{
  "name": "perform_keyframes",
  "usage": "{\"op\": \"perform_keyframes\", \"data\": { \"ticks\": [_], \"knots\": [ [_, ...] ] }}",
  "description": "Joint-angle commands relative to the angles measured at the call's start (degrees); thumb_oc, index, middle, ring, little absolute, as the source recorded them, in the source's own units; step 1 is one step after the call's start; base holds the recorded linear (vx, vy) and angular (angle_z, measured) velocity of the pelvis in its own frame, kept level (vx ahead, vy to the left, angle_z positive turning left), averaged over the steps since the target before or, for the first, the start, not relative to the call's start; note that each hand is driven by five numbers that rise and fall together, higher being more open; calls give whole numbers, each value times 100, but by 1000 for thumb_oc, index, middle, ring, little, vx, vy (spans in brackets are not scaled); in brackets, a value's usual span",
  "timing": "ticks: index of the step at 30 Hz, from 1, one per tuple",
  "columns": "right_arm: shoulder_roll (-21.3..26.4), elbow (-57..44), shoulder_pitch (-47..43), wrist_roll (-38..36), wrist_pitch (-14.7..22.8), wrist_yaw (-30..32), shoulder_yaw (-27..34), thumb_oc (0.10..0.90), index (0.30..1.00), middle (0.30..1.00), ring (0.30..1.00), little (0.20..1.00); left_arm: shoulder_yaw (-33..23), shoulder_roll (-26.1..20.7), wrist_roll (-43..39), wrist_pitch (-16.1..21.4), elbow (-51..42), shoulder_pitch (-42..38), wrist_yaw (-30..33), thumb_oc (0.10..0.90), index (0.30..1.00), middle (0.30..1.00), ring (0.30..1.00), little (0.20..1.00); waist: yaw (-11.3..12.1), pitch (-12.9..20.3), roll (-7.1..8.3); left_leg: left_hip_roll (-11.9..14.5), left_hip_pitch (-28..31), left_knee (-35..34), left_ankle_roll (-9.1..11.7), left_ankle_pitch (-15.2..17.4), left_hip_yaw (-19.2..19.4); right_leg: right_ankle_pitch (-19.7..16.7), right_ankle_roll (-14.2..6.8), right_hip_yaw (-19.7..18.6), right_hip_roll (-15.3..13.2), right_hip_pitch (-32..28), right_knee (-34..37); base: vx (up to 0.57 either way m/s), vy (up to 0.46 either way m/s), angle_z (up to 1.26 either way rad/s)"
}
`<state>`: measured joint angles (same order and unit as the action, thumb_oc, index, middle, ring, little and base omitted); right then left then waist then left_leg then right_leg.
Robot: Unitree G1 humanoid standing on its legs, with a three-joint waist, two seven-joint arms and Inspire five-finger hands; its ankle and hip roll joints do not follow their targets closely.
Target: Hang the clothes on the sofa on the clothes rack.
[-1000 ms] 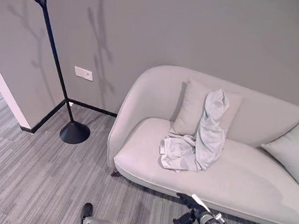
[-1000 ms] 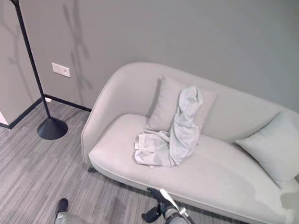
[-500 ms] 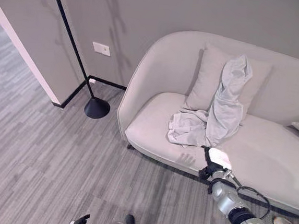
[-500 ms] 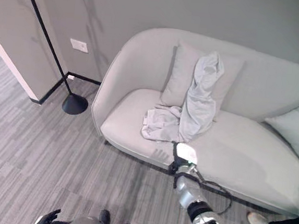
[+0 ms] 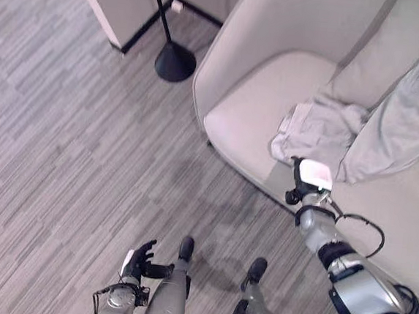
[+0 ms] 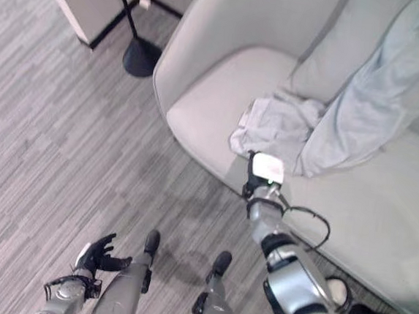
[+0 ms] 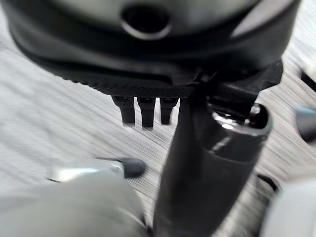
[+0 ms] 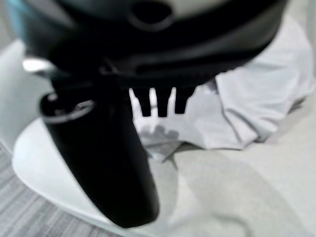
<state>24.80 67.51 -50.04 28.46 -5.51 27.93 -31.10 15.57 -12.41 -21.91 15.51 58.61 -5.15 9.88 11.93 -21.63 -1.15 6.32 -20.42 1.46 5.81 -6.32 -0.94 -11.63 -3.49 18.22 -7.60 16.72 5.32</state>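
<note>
Grey striped carpet (image 5: 66, 115) covered the floor before a pale sofa (image 5: 250, 109) set against the wall. Nothing was hung yet: the clothes (image 5: 329, 131) lay crumpled near the seat's front edge, one part draped up over a cushion (image 5: 379, 62). Off the sofa's end stood the clothes rack (image 5: 172, 58), bare at its base. The right hand (image 5: 306, 182) hovered at the front edge, fingers apart; the left hand (image 5: 140, 260) hung low, fingers spread.

The robot's right arm stretches forward, its dark right hand (image 5: 304, 186) held with fingers straight and the white cover on its back facing up. Its left hand (image 5: 140, 258) hangs low, fingers loosely spread.
</note>
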Motion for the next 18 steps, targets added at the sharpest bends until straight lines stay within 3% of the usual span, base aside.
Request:
{"op": "perform_keyframes", "data": {
  "ticks": [1, 11, 15, 16, 18],
  "knots": [
    [574, 319, -777, -328, 45, 667, -283, 800, 900, 900, 900, 900, 646, -40, 90, 156, 260, -31, 303, 800, 900, 900, 900, 900, 143, 345, 95, -227, -321, -474, -92, -93, -49, 609, -558, 84, -467, -250, -32, 16, 11, 17],
    [495, 848, -1228, -695, 89, 767, -478, 800, 900, 900, 900, 900, 943, -99, 40, 181, -117, -397, 492, 800, 900, 900, 900, 900, 262, 261, 58, -249, -613, -574, -44, -229, -150, 628, -568, 116, -426, -19, -32, 12, 3, 9],
    [160, 39, -769, -710, 185, 912, -377, 800, 900, 900, 900, 900, 789, -98, 130, 149, -102, -368, 624, 800, 900, 900, 900, 900, 150, 346, 124, -253, -479, -584, -49, -158, -158, 686, -545, 90, -395, -138, -32, 45, -5, 4],
    [78, -859, -329, -537, 223, 953, -304, 800, 900, 900, 900, 900, 578, -29, 147, 110, 118, -324, 652, 800, 900, 900, 900, 900, 46, 389, 201, -229, -359, -586, -51, -109, -118, 720, -523, 35, -366, -203, -32, 39, -21, -3],
    [51, -1372, -4, -393, 231, 928, -255, 800, 900, 900, 900, 900, 460, 12, 166, 69, 236, -298, 667, 800, 900, 900, 900, 900, -10, 419, 245, -205, -271, -586, -52, -70, -82, 747, -508, 8, -352, -257, -32, 47, -20, -4]
  ]
}}
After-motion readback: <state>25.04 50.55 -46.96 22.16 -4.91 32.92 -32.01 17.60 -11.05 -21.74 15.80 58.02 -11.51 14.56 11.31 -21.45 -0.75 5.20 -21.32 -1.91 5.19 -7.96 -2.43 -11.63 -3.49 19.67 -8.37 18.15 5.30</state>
